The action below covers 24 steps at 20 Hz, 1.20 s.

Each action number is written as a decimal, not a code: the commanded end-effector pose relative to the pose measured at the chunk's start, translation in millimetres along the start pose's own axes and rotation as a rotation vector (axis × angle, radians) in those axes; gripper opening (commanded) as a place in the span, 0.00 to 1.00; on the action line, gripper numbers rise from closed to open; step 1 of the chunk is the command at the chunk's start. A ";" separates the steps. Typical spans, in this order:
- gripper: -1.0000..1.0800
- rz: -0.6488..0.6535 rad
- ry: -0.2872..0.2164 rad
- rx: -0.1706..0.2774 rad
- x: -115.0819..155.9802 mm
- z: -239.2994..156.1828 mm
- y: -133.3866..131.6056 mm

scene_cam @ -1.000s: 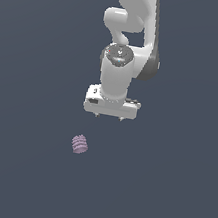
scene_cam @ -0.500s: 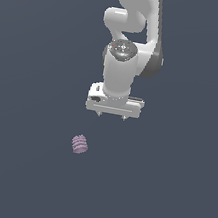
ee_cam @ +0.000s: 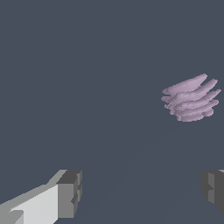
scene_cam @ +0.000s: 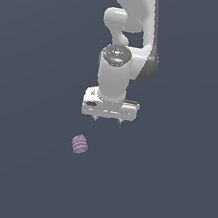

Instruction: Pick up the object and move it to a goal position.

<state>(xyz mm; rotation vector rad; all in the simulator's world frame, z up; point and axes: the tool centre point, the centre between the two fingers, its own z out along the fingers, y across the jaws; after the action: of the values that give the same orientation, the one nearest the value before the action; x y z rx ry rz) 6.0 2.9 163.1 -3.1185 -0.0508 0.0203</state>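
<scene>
End effector [scene_cam: 107, 119] spread wide above the dark tabletop [scene_cam: 167, 192], holding nothing.

The pale purple ribbed object [scene_cam: 79, 144] lies on the tabletop, apart from the end effector, nearer the camera and toward the exterior view's left of it. In the wrist view the two fingertips [ee_cam: 69, 194] stand far apart, and the object [ee_cam: 191, 98] sits outside the gap between them, untouched.

Open space around object [scene_cam: 79, 144]
</scene>
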 end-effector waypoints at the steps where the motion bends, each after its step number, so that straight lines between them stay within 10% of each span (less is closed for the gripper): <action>1: 0.96 -0.027 0.001 -0.002 6.3 4.5 7.7; 24: 0.96 -0.351 0.008 -0.024 65.2 66.5 106.6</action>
<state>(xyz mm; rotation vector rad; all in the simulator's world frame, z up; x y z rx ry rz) 71.9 -97.0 95.4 -3.0862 -0.5807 0.0021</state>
